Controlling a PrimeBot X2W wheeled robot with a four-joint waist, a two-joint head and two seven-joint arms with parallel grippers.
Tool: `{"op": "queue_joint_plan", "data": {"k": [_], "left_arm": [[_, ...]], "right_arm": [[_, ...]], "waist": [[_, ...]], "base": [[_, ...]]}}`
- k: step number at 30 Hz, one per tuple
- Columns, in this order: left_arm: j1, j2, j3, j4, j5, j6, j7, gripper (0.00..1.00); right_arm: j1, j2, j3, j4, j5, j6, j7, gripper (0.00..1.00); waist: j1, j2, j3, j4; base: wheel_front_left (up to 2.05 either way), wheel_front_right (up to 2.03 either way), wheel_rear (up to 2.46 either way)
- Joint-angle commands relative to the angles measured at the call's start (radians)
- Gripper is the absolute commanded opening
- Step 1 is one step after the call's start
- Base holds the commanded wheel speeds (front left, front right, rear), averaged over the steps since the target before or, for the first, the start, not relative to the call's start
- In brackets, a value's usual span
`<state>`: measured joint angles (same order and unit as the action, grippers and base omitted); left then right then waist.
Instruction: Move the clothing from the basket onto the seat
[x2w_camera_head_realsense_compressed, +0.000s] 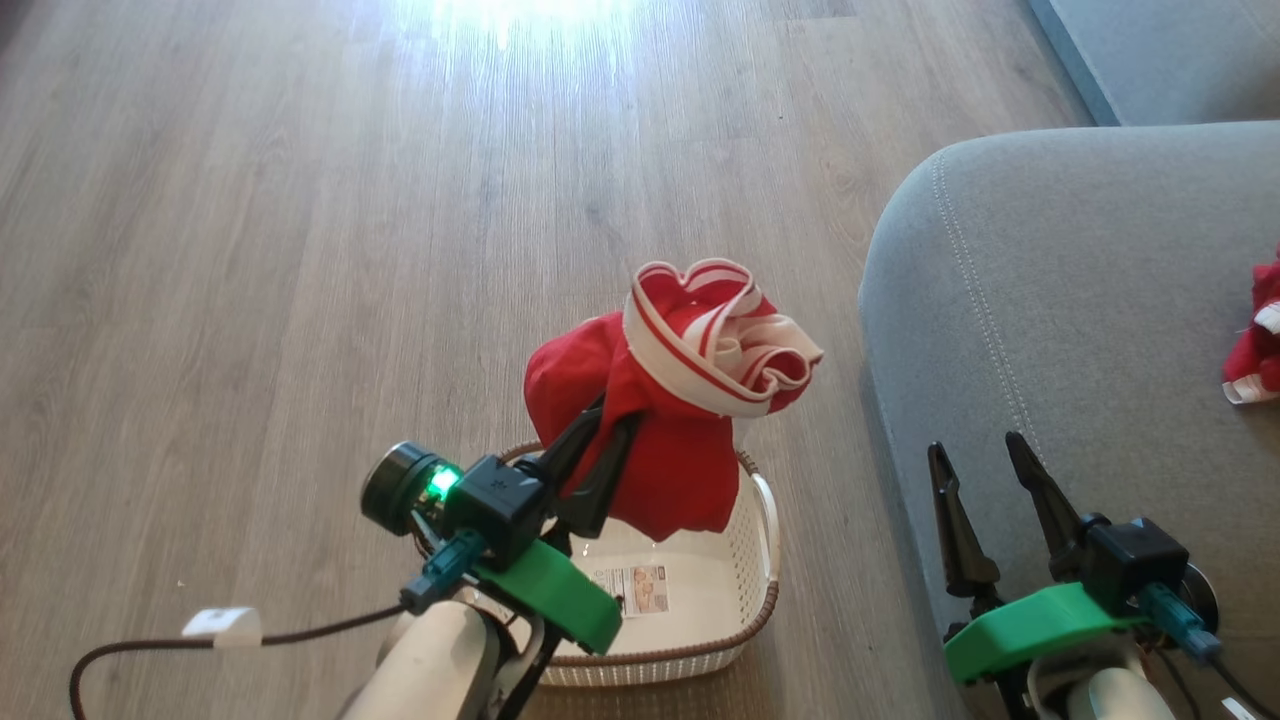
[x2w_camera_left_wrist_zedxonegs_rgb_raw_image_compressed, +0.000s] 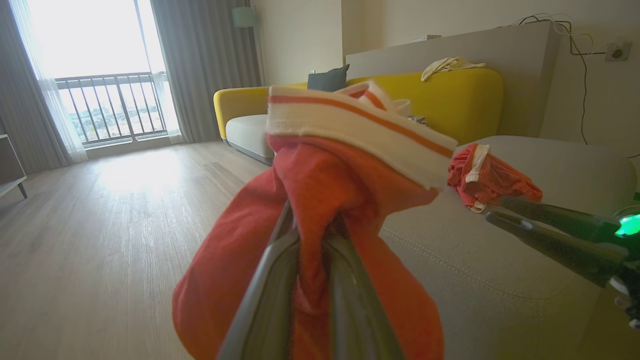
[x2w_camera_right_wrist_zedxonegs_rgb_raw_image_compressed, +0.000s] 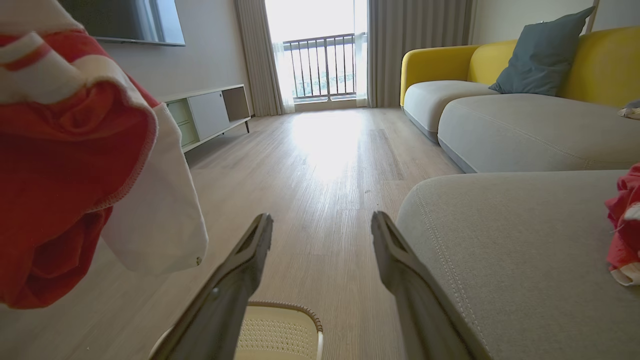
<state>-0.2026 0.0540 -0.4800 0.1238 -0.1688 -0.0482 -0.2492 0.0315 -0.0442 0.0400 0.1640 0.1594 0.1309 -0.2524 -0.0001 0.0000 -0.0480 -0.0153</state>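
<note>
Left arm (x2w_camera_head_realsense_compressed: 440, 660) raised — left fingers (x2w_camera_head_realsense_compressed: 572, 452) clenching red garment (x2w_camera_head_realsense_compressed: 680, 400) above basket (x2w_camera_head_realsense_compressed: 750, 545); right fingers (x2w_camera_head_realsense_compressed: 957, 530) splayed by seat (x2w_camera_head_realsense_compressed: 1050, 300).

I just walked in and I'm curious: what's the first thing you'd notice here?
The bright red garment with white stripes jumps out, dangling from the left claw above the white basket. Next, a second red garment lies on the grey seat, and the right claw hangs open by the seat's front edge.
</note>
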Motion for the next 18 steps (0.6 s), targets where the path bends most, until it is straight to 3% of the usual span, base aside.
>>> {"op": "queue_joint_plan", "data": {"k": [1,12,18], "left_arm": [[-0.038,-0.004,0.030,-0.044,-0.010,0.007,-0.013,0.00],[-0.055,-0.004,0.041,-0.293,-0.051,0.041,-0.013,0.00],[-0.040,-0.004,0.038,-0.323,-0.047,0.047,-0.013,0.00]], "right_arm": [[-0.025,-0.006,0.020,-0.038,-0.005,0.000,-0.009,1.00],[-0.027,-0.006,0.013,-0.037,-0.008,0.000,-0.009,1.00],[-0.029,-0.006,0.020,-0.032,-0.007,0.000,-0.009,1.00]], "waist": [[0.0001,0.0000,0.000,0.000],[0.0001,0.0000,0.007,0.002],[0.0001,0.0000,0.003,0.002]], "base": [[0.00,0.00,0.00],[0.00,0.00,0.00],[0.00,0.00,0.00]]}}
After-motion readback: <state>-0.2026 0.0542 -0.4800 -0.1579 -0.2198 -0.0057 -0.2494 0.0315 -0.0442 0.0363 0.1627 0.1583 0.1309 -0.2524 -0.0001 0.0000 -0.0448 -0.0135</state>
